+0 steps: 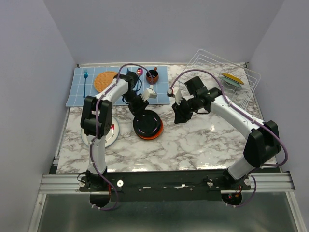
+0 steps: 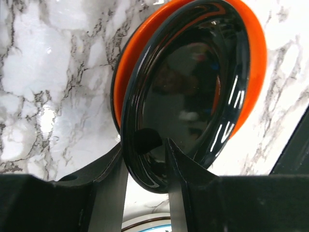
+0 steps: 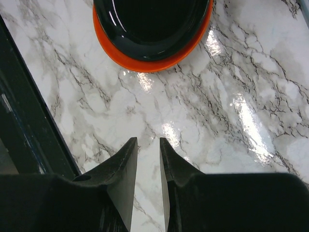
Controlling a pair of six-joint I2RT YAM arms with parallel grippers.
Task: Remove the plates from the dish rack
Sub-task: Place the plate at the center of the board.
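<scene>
A glossy black plate (image 1: 147, 123) lies stacked on an orange-red plate (image 1: 149, 137) on the marble table, left of centre. My left gripper (image 1: 141, 105) is at the stack's far rim. In the left wrist view its jaws straddle the black plate's (image 2: 188, 92) rim, one finger outside and one inside, and the left gripper (image 2: 145, 142) is open. The right gripper (image 1: 179, 116) hovers to the right of the stack. It (image 3: 147, 140) is open over bare marble, holding nothing. The white wire dish rack (image 1: 212, 60) stands at the back right with a mustard-yellow plate (image 1: 233, 79) in it.
A white plate (image 1: 110, 135) lies under the left arm near the table's left edge. A blue checked mat (image 1: 120, 94) at the back left carries an orange woven disc (image 1: 105, 81), a blue fork (image 1: 85, 79) and a dark cup (image 1: 152, 76).
</scene>
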